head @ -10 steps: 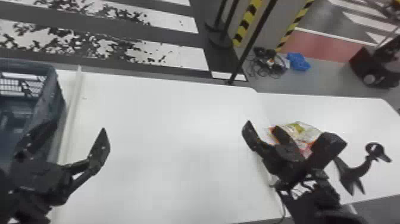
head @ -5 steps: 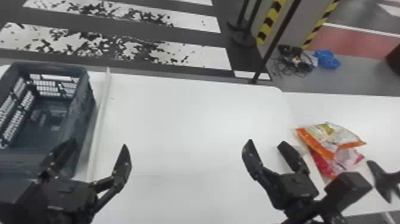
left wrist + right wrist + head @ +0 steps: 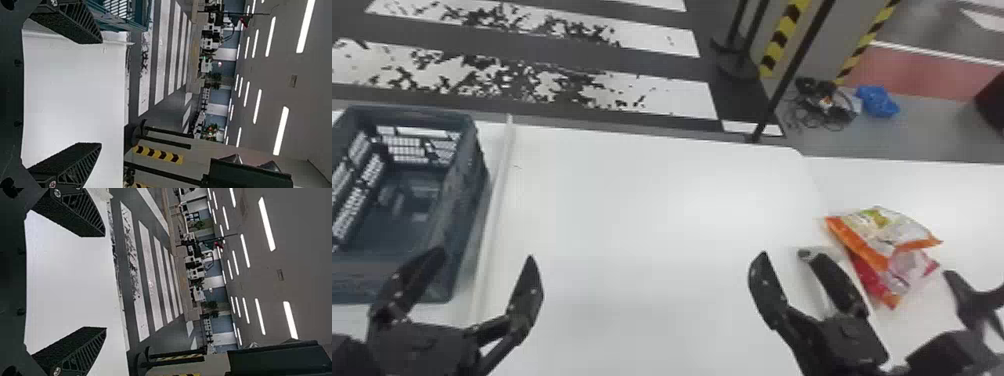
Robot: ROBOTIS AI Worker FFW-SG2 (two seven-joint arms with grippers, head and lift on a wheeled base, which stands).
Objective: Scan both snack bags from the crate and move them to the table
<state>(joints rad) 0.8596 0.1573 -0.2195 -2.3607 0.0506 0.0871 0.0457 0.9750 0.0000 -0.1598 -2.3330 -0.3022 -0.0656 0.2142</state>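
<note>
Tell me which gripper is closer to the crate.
Left. The left gripper is by the near right corner of the crate; the right gripper is well to the right, towards the snack bags.

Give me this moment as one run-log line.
left gripper: open, empty; right gripper: open, empty; both snack bags: overlapping on white table, robot's right; crate: robot's left

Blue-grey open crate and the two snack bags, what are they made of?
The blue-grey open crate looks like matte moulded plastic, judging by its gridded walls. The orange-and-white snack bag and the red-and-pink snack bag partly under it look like thin, glossy plastic film, perhaps foil-lined, given their creases and pointed corners.
</note>
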